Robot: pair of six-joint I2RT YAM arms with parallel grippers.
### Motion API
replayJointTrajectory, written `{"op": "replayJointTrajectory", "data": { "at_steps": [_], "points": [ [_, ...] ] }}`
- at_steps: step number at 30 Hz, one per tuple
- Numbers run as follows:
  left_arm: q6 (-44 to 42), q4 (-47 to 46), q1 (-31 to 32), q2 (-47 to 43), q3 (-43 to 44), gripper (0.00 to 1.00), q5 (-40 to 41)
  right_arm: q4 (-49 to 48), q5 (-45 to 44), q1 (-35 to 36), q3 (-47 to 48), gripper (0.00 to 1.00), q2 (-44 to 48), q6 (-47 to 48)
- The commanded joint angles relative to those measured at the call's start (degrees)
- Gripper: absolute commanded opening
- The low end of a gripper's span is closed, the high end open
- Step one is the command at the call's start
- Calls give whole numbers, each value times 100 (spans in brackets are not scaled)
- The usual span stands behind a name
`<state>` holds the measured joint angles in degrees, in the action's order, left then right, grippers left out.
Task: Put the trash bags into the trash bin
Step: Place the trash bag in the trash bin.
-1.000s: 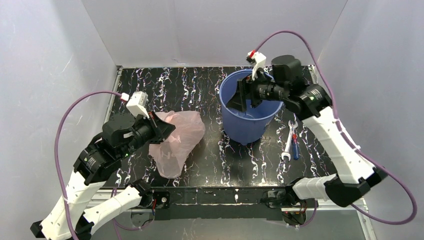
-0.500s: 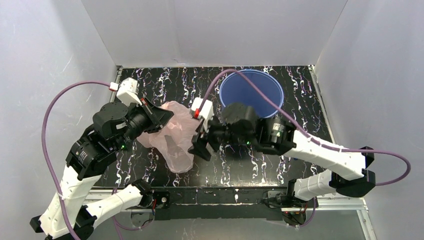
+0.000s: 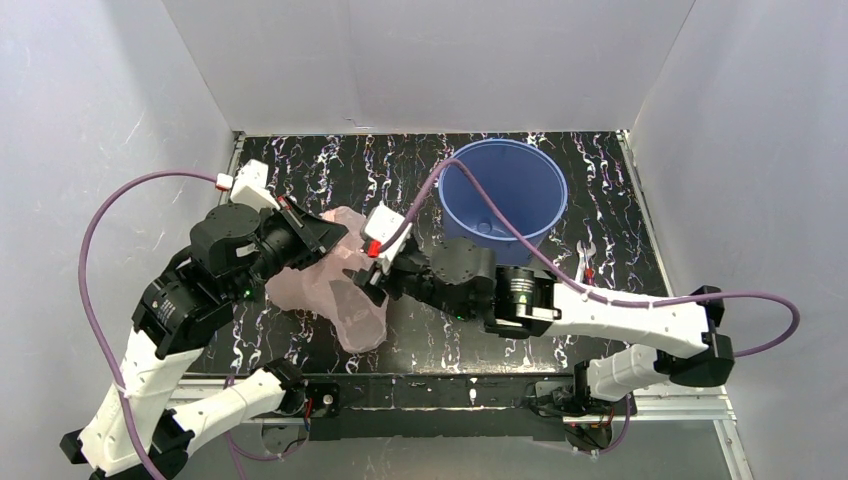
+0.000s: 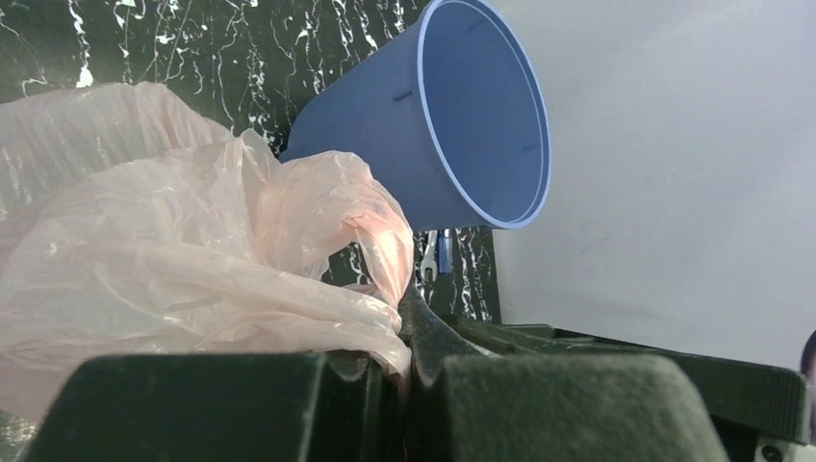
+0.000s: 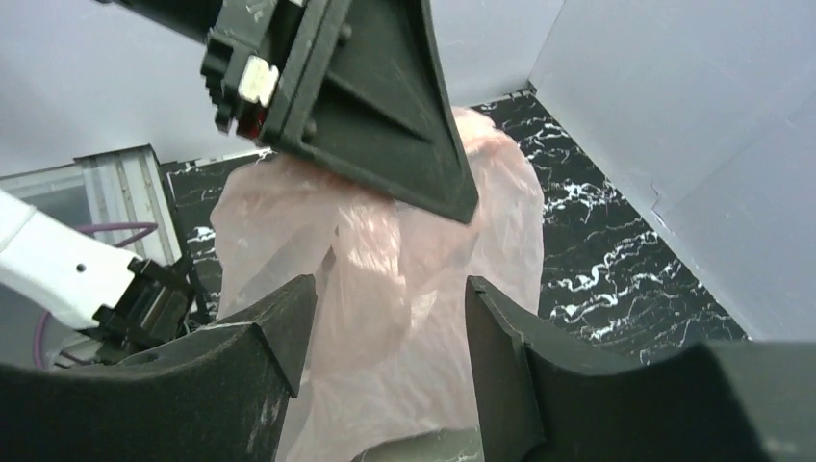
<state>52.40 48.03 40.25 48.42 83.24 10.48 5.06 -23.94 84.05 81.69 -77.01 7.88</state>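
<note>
Left fingers (image 4: pixel 428 337) were pressed together on a gathered fold of the pale-pink trash bag (image 4: pixel 173 260), with part of the film raised above the counter (image 3: pixel 300 170). Right fingers (image 5: pixel 260 337) were spread, straddling a hanging fold of the same bag but not closed on it. The blue trash bin (image 3: pixel 530 180) stood upright at about 2 o'clock from the bag, apart from it and holding no bag. Judged an early stage: bag grasped, carry and drop into the bin remaining.

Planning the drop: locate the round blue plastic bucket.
Top view: the round blue plastic bucket stands at the back, right of centre, with the pale-pink plastic bag to its left.
</note>
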Motion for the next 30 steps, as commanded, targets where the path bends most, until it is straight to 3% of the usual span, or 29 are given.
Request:
{"op": "replayJointTrajectory", "data": {
  "at_steps": [1,6,9,12,13,15,19,21,26,30],
  "points": [
    [340,-128,9,-98,1,2,33,-319,184,24,465,65,-503,195],
    [420,-207,4,-137,12,5,-30,-346,297,4,534,57,-713,70],
    [402,-263,9,-169,5,7,-82,-114,-260,-120,713,43,-895,-5],
    [303,-177,9,-237,-41,11,-12,-25,38,-434,769,16,-886,-419],
    [228,-140,9,-269,-75,17,18,-23,263,-541,758,9,-859,-547],
    [6,-35,9,-362,-169,39,104,-27,579,-695,708,1,-788,-741],
    [-544,263,9,-570,-387,66,235,90,881,-1092,573,1,-670,-1483],
    [-788,253,8,-730,-610,75,181,164,1310,-1393,553,1,-662,-1940],
    [-1404,390,7,-983,-836,90,-55,216,1991,-1891,623,1,-699,-2606],
    [-1831,499,8,-1016,-858,90,-260,272,2346,-2111,809,1,-808,-2803]
  ]
}}
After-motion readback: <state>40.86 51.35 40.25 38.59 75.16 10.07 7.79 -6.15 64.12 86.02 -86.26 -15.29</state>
